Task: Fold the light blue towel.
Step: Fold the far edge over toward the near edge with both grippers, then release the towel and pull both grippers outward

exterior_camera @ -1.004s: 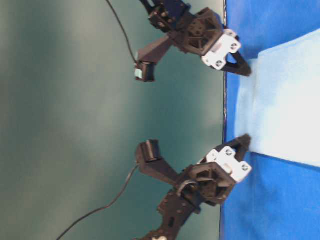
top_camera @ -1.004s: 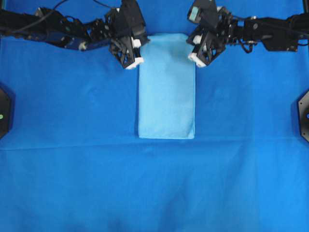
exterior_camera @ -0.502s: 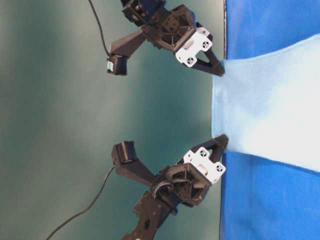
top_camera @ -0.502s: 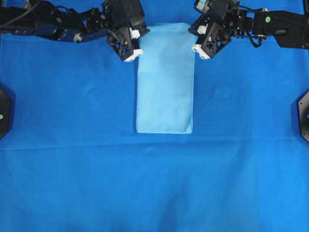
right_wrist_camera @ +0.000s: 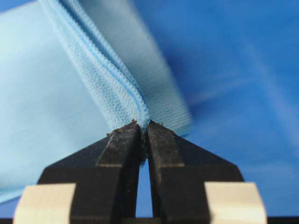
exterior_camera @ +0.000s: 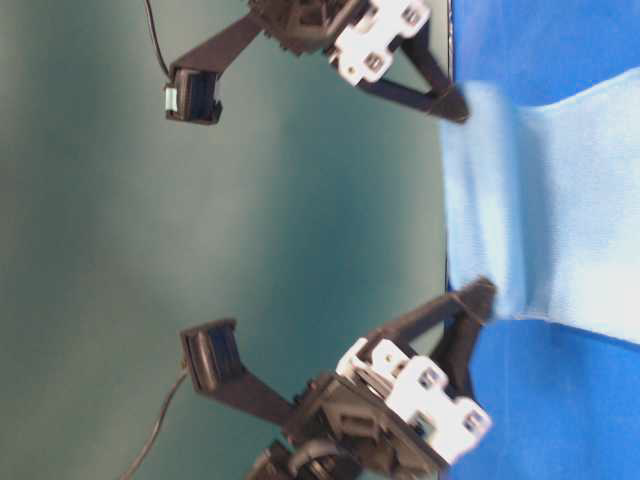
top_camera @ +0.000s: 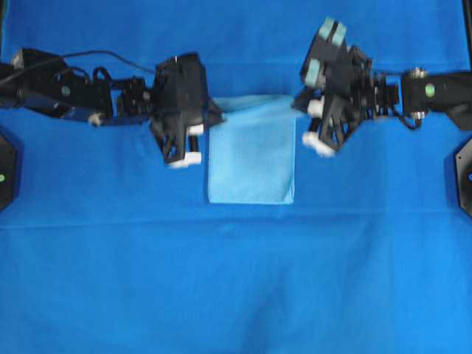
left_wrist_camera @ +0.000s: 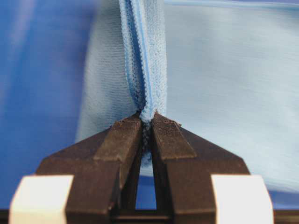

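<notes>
The light blue towel (top_camera: 251,162) lies as a narrow strip in the middle of the table, its far end lifted off the cloth. My left gripper (top_camera: 218,116) is shut on the far-left corner. My right gripper (top_camera: 299,105) is shut on the far-right corner. In the left wrist view the doubled hem of the towel (left_wrist_camera: 224,79) is pinched between the black tips of the left gripper (left_wrist_camera: 146,119). The right wrist view shows the same pinch: the towel (right_wrist_camera: 46,93) runs up from the right gripper (right_wrist_camera: 142,125). From table level the towel (exterior_camera: 560,210) hangs stretched between both grippers.
A deep royal-blue table cloth (top_camera: 236,287) covers the whole table. Black fixtures sit at its left edge (top_camera: 6,169) and right edge (top_camera: 464,173). A dark green wall (exterior_camera: 200,250) stands behind the arms.
Both grippers have carried the towel's far end up and toward the near edge. The part lying flat has become shorter. Neither grip has changed.
</notes>
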Robot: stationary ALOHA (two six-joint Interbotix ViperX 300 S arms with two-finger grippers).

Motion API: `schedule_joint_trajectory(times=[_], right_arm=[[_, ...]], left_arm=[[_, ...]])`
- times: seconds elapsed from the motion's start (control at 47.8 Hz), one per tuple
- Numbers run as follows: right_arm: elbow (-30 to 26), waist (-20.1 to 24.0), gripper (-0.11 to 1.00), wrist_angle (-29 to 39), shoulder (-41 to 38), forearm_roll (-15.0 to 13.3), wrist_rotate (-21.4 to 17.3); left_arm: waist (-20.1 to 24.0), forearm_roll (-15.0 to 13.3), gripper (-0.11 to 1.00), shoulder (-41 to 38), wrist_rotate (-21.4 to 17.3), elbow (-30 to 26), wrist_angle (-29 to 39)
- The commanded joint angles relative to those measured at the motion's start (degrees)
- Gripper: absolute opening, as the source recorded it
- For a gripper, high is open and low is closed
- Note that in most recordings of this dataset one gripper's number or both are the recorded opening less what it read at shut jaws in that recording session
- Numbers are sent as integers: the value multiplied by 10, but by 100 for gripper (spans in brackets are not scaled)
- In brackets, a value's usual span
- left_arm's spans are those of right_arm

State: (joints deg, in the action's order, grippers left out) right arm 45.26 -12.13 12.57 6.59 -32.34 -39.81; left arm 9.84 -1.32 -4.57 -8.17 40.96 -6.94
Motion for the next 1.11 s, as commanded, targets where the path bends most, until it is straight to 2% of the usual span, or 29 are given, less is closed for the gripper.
schedule_joint_trajectory(times=[0.0, 0.105, 0.23, 0.544, 0.836, 0.878, 0.92, 1.025, 1.087], right_arm=[[0, 29, 5, 12, 13, 1, -21], [1, 65, 5, 28, 12, 1, -47], [2, 86, 5, 29, 10, 1, -70], [-1, 97, 5, -7, -25, 1, -78], [-11, 97, 6, -30, -54, 6, -79], [-14, 98, 13, -32, -55, 6, -79], [-18, 98, 24, -32, -56, 6, -78], [-25, 102, 55, -32, -62, 4, -77], [-27, 104, 62, -30, -62, 4, -77]], left_arm=[[-40, -1, 4, 16, -1, 2, 2], [-76, -1, 4, 13, -1, 4, 4], [-100, -1, 4, 3, 0, 6, 4], [-105, -1, 4, -40, 0, 5, -4], [-105, -1, 4, -41, -1, 2, -19], [-105, -1, 5, -41, -1, 3, -22], [-105, -1, 10, -40, -1, 3, -25], [-105, -1, 37, -38, -2, 3, -24], [-105, -1, 53, -36, -4, 2, -22]])
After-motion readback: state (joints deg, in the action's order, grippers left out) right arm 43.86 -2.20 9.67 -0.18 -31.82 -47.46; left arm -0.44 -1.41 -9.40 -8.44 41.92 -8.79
